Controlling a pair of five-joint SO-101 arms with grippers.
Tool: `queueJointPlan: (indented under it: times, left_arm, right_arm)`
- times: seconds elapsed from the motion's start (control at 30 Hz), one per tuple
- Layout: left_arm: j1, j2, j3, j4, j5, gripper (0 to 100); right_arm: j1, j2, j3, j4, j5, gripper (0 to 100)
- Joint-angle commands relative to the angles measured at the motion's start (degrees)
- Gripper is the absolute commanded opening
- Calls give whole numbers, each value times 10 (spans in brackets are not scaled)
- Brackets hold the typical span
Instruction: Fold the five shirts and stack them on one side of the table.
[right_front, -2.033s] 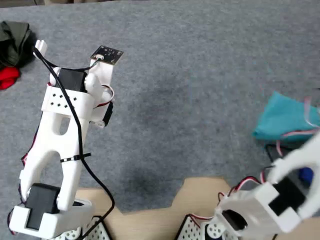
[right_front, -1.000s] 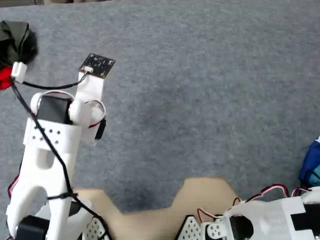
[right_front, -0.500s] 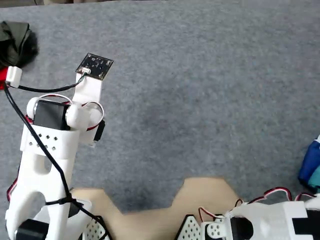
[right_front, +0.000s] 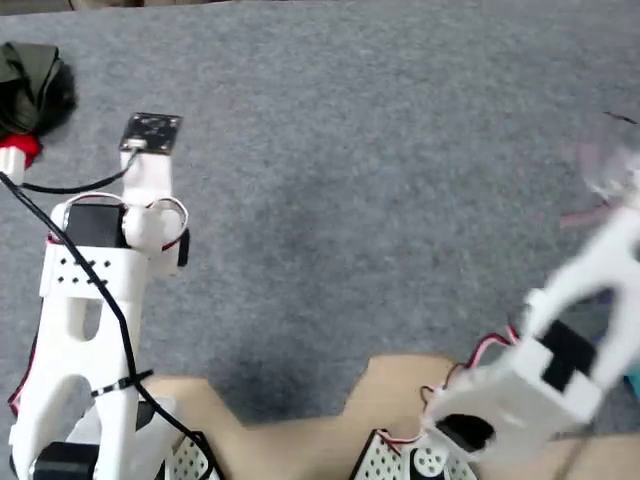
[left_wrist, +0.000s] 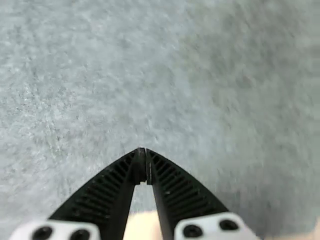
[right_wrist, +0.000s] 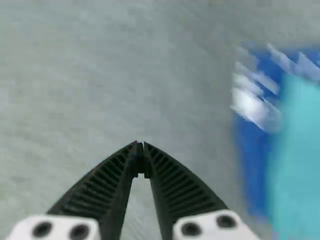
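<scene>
Grey table felt (right_front: 380, 200) bore a dark shirt (right_front: 35, 80) at upper left; we held left gripper (left_wrist: 142, 167) and right gripper (right_wrist: 140, 160) pressed together, empty (between folds, we judged), blue and teal shirts (right_wrist: 252, 165) near the latter.

A grey, felt-like cloth (right_front: 420, 120) is covering the desk (right_front: 330, 250) from side to side. A tan board (right_front: 390, 385) with a notched edge is lying along the near rim. Soft, even light is falling from above, throwing faint shadows on the grey.
</scene>
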Motion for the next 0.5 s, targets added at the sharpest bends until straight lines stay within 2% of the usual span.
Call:
queueJointPlan:
  times: [0.0,0.1,0.2,0.37,0.47]
  left_arm:
    - [-14,-7,47,-80,21,19]
    - [-16,-7,91,-168,35,19]
    - [-17,6,119,-238,53,19]
    - [-18,116,92,-254,56,19]
    - [-26,217,49,-251,57,19]
  right_arm:
    - [-103,57,-14,-146,-13,5]
    - [-142,145,-24,-212,-12,5]
    - [-157,237,-58,-206,-12,5]
    - [-155,349,-160,-66,-11,5]
    - [-155,402,-233,40,20,5]
